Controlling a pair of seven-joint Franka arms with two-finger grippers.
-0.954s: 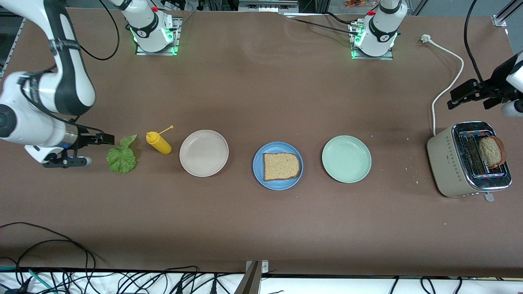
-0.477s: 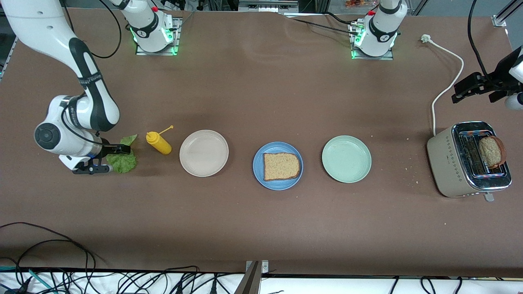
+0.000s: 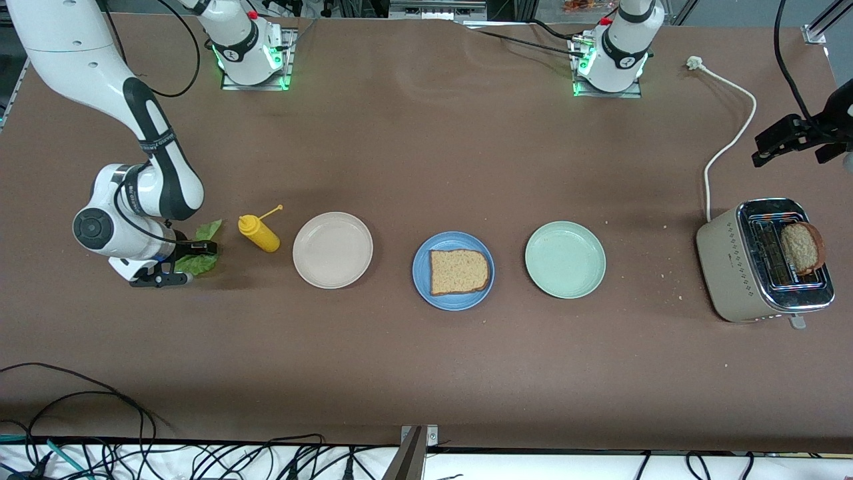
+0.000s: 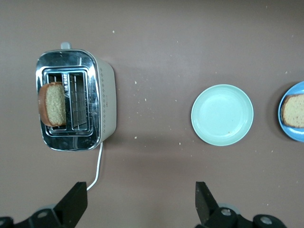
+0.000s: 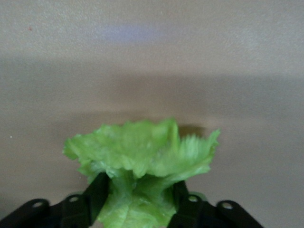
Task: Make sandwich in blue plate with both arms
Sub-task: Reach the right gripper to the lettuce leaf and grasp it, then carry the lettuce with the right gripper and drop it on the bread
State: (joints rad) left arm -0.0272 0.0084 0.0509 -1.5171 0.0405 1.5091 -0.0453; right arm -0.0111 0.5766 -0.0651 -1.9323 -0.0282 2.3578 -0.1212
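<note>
A row runs along the worktop (image 3: 426,373). From the right arm's end: lettuce (image 3: 200,257), bottle (image 3: 260,233), plate (image 3: 332,250), blue plate (image 3: 453,271) with bread (image 3: 458,271) on it, another plate (image 3: 565,259), toaster (image 3: 763,260) at 3 o'clock.

The high front camera faces both bases across the whole table; the left wrist camera looks straight down on the toaster (image 4: 76,99), shared with the front view (image 3: 766,260), while the right wrist camera sits close on the lettuce leaf (image 5: 142,166).

Brown table (image 3: 426,373); black cables (image 3: 100,440) along near edge.
</note>
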